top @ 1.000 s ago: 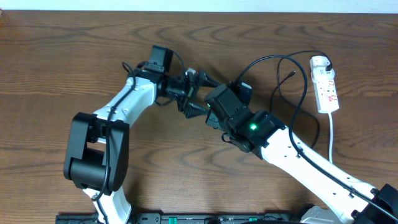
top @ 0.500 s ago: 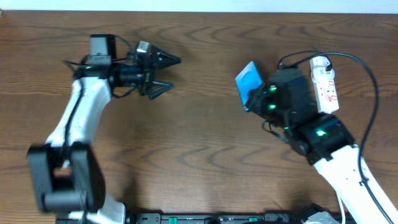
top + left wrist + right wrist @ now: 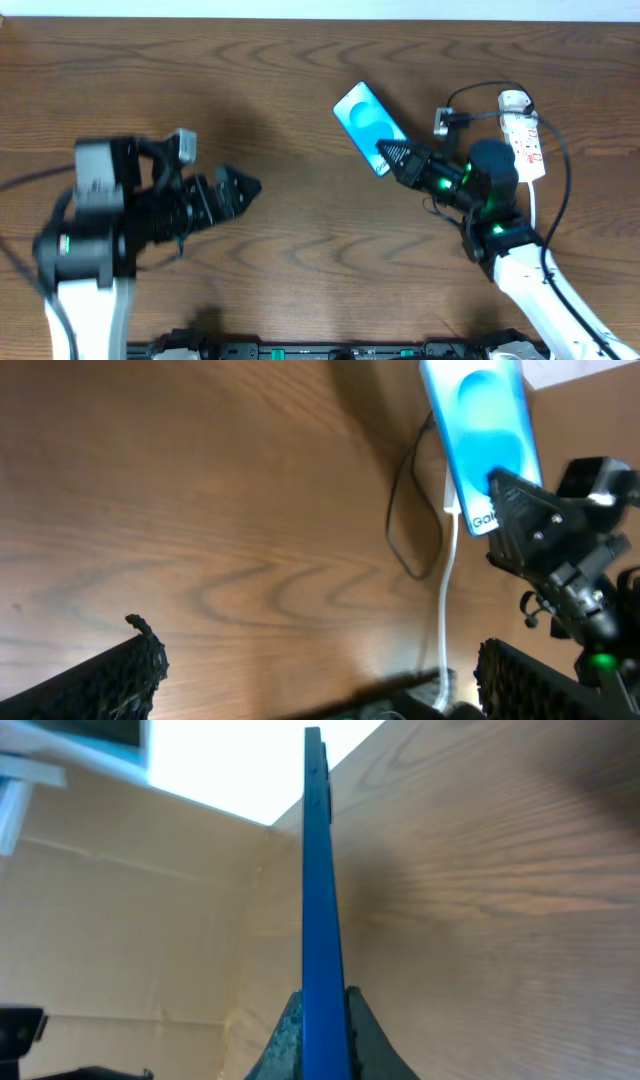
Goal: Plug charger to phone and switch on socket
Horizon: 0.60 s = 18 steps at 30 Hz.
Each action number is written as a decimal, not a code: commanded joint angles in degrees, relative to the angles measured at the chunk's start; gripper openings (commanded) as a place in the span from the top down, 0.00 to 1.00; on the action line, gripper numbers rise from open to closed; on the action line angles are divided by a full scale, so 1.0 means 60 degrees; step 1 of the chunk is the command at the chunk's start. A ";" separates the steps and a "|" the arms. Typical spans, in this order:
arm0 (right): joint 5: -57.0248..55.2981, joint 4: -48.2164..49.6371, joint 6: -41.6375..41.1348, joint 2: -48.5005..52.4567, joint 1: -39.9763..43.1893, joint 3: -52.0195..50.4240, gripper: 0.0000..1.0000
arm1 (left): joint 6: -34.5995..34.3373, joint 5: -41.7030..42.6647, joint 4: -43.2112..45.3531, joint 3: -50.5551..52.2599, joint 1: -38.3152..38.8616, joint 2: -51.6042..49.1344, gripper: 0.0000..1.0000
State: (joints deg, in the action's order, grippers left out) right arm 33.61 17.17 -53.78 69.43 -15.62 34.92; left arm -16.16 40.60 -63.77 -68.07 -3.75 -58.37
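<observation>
My right gripper (image 3: 397, 154) is shut on the lower end of the phone (image 3: 366, 113) and holds it with its blue-cyan screen up, angled toward the far left. In the right wrist view the phone (image 3: 317, 870) stands edge-on between the fingers (image 3: 318, 1020). The left wrist view shows the phone (image 3: 482, 435) too. The socket (image 3: 526, 142) lies at the far right with its white adapter (image 3: 513, 99). The charger cable (image 3: 480, 88) arcs from the adapter; I cannot make out its plug end. A thin black loop of the charger (image 3: 396, 530) lies near the phone. My left gripper (image 3: 240, 186) is open and empty, far left of the phone.
The wooden table (image 3: 300, 260) spans the overhead view, with its far edge along the top. The socket's thick white cord (image 3: 533, 205) runs toward the front beside my right arm. A beige cardboard wall (image 3: 140, 920) shows in the right wrist view.
My left arm has pulled back toward the front left, its gripper still open. My right gripper has swung left with the phone, which now lies flatter with its screen showing.
</observation>
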 commanded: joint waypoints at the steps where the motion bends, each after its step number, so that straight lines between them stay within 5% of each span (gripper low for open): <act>1: 0.0940 0.1348 -0.0754 0.0124 0.0047 -0.0794 0.99 | -0.0073 -0.0525 0.0641 0.1497 -0.0015 0.1370 0.00; 8: 0.0925 0.1537 -0.1035 0.0127 0.0051 -0.0925 0.99 | -0.3781 -0.0022 0.5355 0.5472 -0.0015 0.2623 0.02; 14: 0.0976 0.1534 -0.1333 0.0127 0.0044 -0.0925 0.99 | -0.7606 0.0958 1.1096 0.7675 0.0004 0.1537 0.02; 18: 0.0973 0.1534 -0.1723 0.0127 0.0022 -0.0925 0.99 | -0.9249 0.1082 1.3249 0.7876 0.0412 0.0295 0.02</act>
State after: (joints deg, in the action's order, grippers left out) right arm 38.20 25.54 -61.69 70.87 -15.51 28.75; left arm -58.13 44.42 10.55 -21.04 -3.09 -52.66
